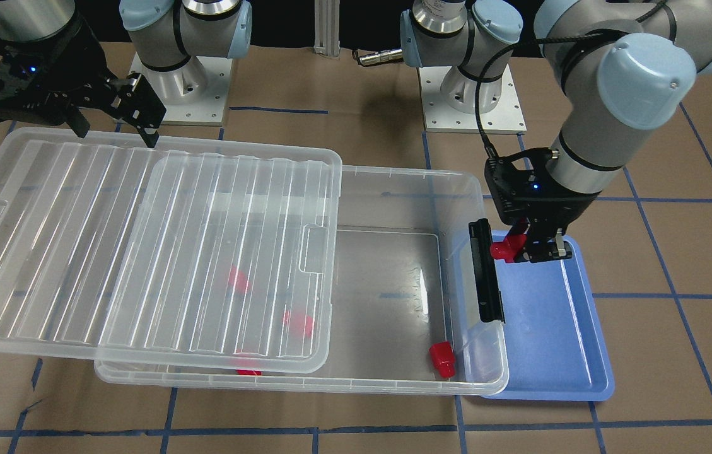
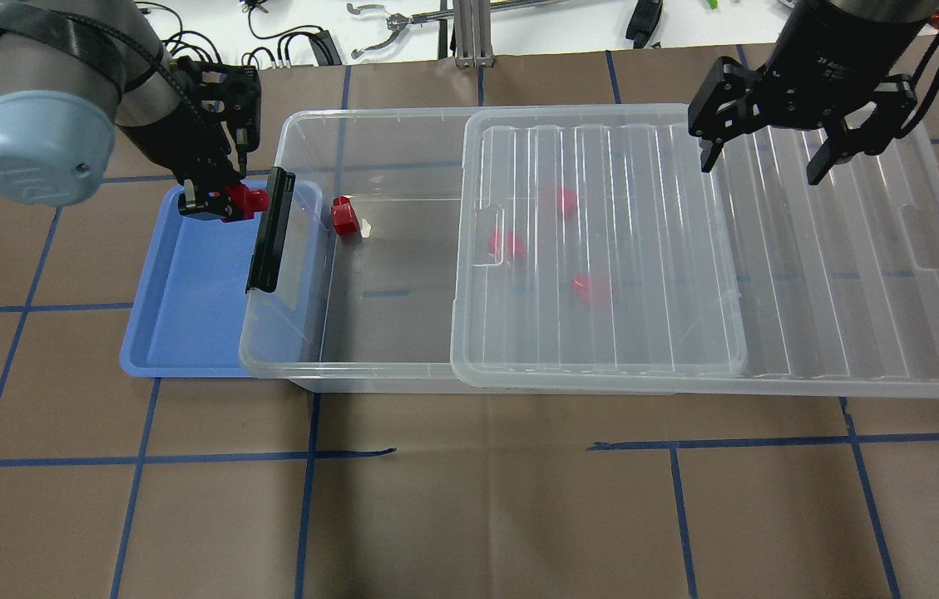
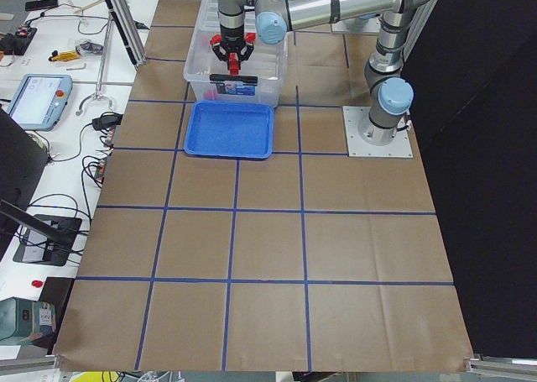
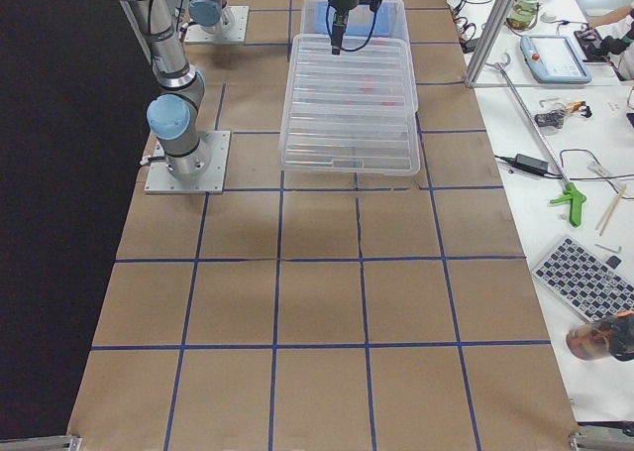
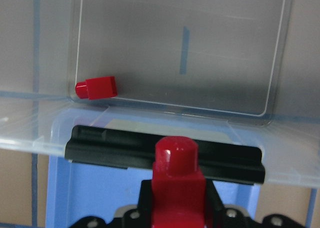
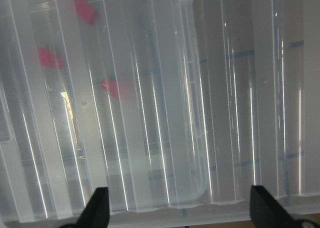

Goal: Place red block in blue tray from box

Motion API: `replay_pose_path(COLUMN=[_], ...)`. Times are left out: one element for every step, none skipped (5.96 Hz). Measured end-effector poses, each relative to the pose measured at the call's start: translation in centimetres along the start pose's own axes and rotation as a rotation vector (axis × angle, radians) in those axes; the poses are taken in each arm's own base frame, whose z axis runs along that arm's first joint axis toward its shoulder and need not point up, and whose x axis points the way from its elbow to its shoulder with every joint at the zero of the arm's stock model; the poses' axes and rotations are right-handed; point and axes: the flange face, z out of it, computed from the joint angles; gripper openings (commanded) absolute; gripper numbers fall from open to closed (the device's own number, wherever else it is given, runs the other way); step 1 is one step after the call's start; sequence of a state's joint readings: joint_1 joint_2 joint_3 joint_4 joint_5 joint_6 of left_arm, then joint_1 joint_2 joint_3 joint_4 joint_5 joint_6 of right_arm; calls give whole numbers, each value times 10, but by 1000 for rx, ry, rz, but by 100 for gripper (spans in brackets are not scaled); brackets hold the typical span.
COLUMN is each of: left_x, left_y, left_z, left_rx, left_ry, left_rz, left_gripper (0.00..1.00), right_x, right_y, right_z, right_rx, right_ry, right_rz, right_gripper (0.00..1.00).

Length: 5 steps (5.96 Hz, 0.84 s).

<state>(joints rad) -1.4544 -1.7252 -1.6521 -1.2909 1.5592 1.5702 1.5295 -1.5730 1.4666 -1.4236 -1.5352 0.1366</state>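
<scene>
Left claw [image 1: 529,249] was clamped on the red block [image 1: 507,247], block off the surface and clear of the box [image 1: 393,176]. The fingers pinched the cube's flat sides and the stub stuck out ahead of the claw toward the black latch [image 1: 487,271], which sat just in front of it in the wrist view. The blue tray [image 1: 557,340] lay directly under the claw; the block was not yet set down in it.

Handling, as judged: small hard plastic, likely light and stiff, not fragile. The glossy faces could slip in a weak pinch. Best hold looked like the two flat cube faces, as it was gripped then, not the narrow stub. A low release should stop it bouncing or rolling on the stub.

One loose block [image 1: 442,359] sat in the box corner beyond the latch, with three more blurred under the lid [image 1: 141,239].

Right claw [image 1: 113,123] hung with its fingers spread over the lid, holding nothing.
</scene>
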Motion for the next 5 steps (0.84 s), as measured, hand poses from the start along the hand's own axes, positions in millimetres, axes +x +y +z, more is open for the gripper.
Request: replay_pose_path(left_x=[-4, -4, -3, -2, -3], left_y=[26, 48, 61, 66, 68], left_z=[17, 43, 75, 103, 123], left_rx=[-2, -2, -3, -2, -2], left_ry=[-5, -13, -26, -26, -15], left_rz=[4, 12, 20, 31, 41], left_gripper=[0, 0, 1, 2, 3], right_x=[-1, -1, 0, 7, 28], right_y=[0, 0, -3, -9, -19], right_z=[0, 0, 1, 4, 5], right_rx=[0, 1, 1, -2, -2], right_ry=[-1, 0, 0, 4, 7], right_rz=[0, 0, -2, -19, -54], right_gripper=[100, 100, 100, 100, 100])
